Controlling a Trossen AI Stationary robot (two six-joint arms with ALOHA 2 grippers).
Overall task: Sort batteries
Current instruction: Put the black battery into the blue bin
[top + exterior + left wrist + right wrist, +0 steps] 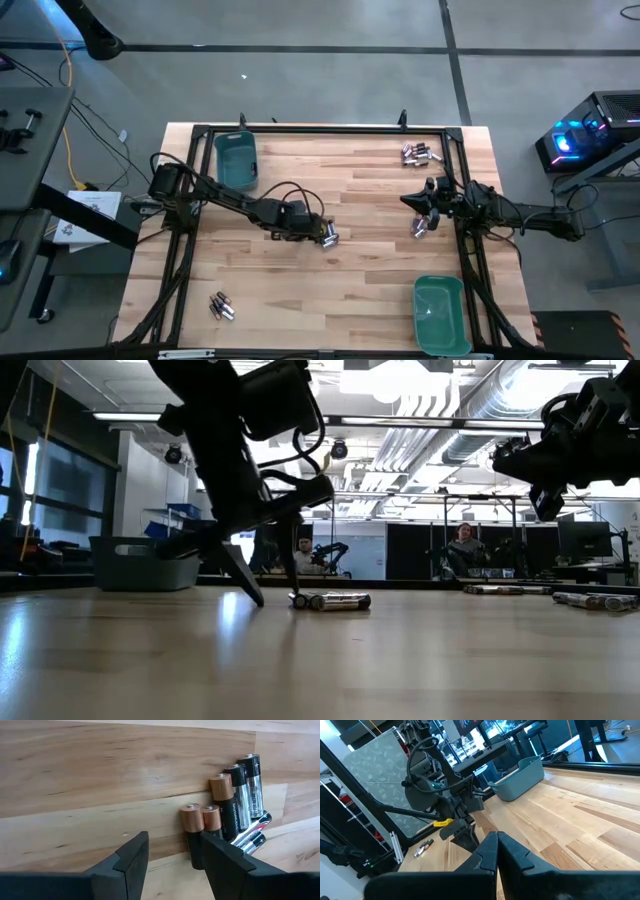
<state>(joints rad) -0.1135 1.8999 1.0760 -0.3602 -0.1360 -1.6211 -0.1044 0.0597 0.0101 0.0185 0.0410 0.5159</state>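
A small heap of batteries [235,800], copper-topped dark cells and silvery ones, lies flat mid-table [329,237], [335,601]. My left gripper [172,865] is low over the wood and open [316,232]. Bare wood and one copper-topped cell show between its fingers, and the rest of the heap lies just outside one finger [220,862]. My right gripper [497,851] is shut and hangs well above the table near the right side [408,200], [542,508]. No cell shows between its fingers. More batteries lie below it [420,228]. My left gripper comes down slanting from the table's left. The inner side of one finger [212,855] stands against the body of the nearest copper-topped cell [191,832], which lies on the table. I cannot tell whether they touch.
One teal bin [236,160] stands at the far left of the table and another [440,315] at the near right. Other batteries lie at the far right [420,153] and near left [222,306]. A black frame [330,129] borders the tabletop. People sit in the room beyond [462,540].
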